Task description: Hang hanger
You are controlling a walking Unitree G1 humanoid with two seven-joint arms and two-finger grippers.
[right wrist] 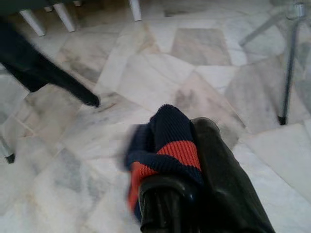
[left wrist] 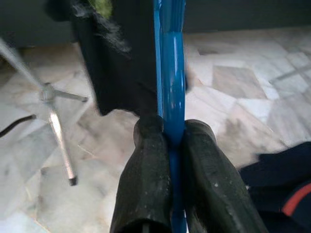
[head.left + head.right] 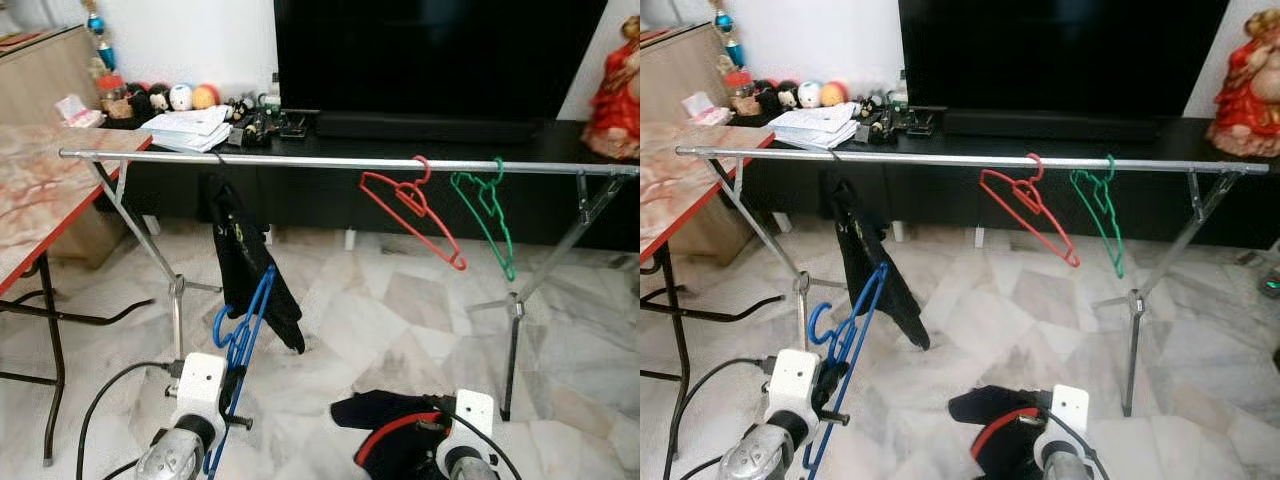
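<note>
A blue plastic hanger (image 3: 243,335) stands upright low on the left, below the silver clothes rail (image 3: 330,161). My left gripper (image 2: 172,141) is shut on the blue hanger (image 2: 170,73), both black fingers (image 2: 146,189) pressed against its bar. Low at the bottom centre, my right gripper (image 1: 177,182) is shut on a navy garment with a red stripe (image 1: 163,145); the same garment (image 3: 395,425) bunches around it. A red hanger (image 3: 412,215) and a green hanger (image 3: 487,212) hang tilted on the right half of the rail. A black garment (image 3: 245,260) hangs on the rail's left part.
The rail stands on tripod legs (image 3: 515,320) over a marble floor. A red-edged table (image 3: 40,190) is at the left. Behind the rail runs a low black TV cabinet (image 3: 420,130) with papers and ornaments. A black cable (image 3: 110,395) hangs in the air beside my left arm.
</note>
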